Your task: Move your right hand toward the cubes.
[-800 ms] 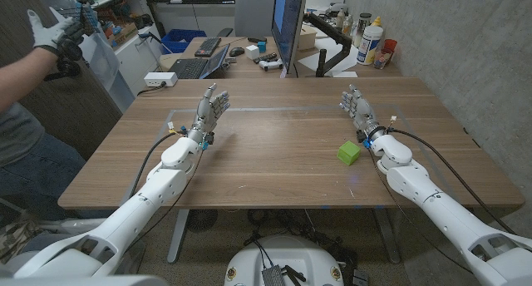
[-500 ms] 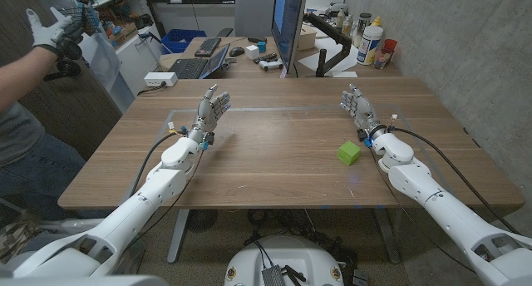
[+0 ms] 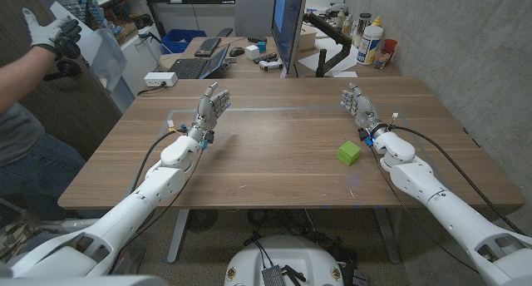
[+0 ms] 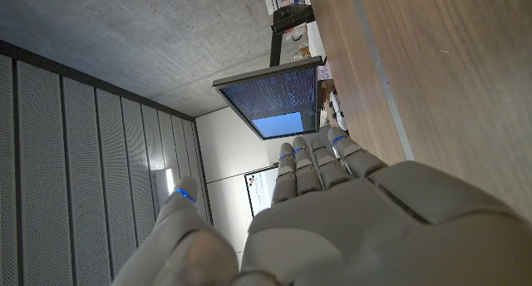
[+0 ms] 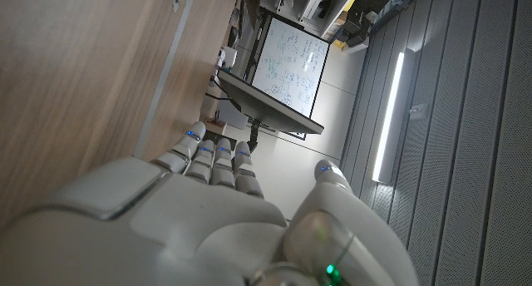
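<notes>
green cube point(image 3: 349, 152) sits right of centre in the head view on the wooden table point(image 3: 274, 153), just beside your right wrist. your right hand point(image 3: 358, 105) stands above it in the frame, fingers apart, grasping nothing. your left hand point(image 3: 211, 110), upper left of centre, is likewise released.

White smooth-shelled arms, grey left hand point(image 3: 211, 108), grey right hand point(image 3: 357, 105), black wrist cables, blue fingertip marks
</notes>
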`<action>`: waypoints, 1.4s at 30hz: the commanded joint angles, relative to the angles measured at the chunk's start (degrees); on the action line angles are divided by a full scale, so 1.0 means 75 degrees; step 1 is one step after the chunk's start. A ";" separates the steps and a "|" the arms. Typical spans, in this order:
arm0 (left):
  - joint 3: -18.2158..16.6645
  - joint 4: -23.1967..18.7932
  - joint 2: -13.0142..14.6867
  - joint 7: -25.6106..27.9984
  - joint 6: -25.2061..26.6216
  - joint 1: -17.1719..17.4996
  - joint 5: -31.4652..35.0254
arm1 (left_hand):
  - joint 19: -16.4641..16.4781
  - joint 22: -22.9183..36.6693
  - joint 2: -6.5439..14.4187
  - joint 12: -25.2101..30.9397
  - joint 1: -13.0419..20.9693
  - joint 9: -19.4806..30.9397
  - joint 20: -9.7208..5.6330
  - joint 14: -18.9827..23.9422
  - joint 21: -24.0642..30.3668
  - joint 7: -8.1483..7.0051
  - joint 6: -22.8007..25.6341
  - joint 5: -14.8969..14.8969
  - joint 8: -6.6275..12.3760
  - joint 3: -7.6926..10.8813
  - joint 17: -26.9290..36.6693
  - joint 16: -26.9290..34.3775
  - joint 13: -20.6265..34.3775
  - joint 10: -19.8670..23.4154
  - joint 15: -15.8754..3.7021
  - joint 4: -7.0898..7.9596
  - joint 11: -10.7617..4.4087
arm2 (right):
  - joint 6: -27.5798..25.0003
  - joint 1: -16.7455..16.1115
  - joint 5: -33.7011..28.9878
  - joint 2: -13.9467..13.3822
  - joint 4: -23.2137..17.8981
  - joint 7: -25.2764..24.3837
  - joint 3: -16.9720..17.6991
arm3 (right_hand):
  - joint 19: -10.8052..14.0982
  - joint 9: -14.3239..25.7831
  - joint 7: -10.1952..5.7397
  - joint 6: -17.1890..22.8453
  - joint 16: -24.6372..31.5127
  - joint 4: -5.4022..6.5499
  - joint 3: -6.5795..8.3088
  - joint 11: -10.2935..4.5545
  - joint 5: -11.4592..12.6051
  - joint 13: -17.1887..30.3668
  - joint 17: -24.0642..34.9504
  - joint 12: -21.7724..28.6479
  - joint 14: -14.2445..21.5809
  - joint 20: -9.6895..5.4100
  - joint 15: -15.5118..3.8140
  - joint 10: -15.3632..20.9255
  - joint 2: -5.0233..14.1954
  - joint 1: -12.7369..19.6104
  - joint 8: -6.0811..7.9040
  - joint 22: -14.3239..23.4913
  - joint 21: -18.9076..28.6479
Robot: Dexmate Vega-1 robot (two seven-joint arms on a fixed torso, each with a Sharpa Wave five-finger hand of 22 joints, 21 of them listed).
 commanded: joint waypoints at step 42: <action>0.0054 -0.0828 0.0940 -0.0889 0.0008 0.0551 -0.0585 | 0.0197 0.0017 0.0045 0.0191 0.0092 0.0026 0.0069 0.0476 -0.0020 -0.0172 0.0363 0.0094 0.0101 -0.0073 0.0031 0.0162 0.0044 0.0581 -0.0128 -0.0022 -0.0169 | -0.1785 -0.1305 -0.1381 -0.1466 -0.3368 -0.1913 0.0010 | 0.0224 0.0029 -0.0149 0.0260 0.0092 -0.0286 -0.0041 -0.0060 0.0164 0.0040 0.0005 0.0166 0.0292 -0.0037 -0.0098 0.0409 -0.0033 0.0337 0.0088 0.0015 -0.0147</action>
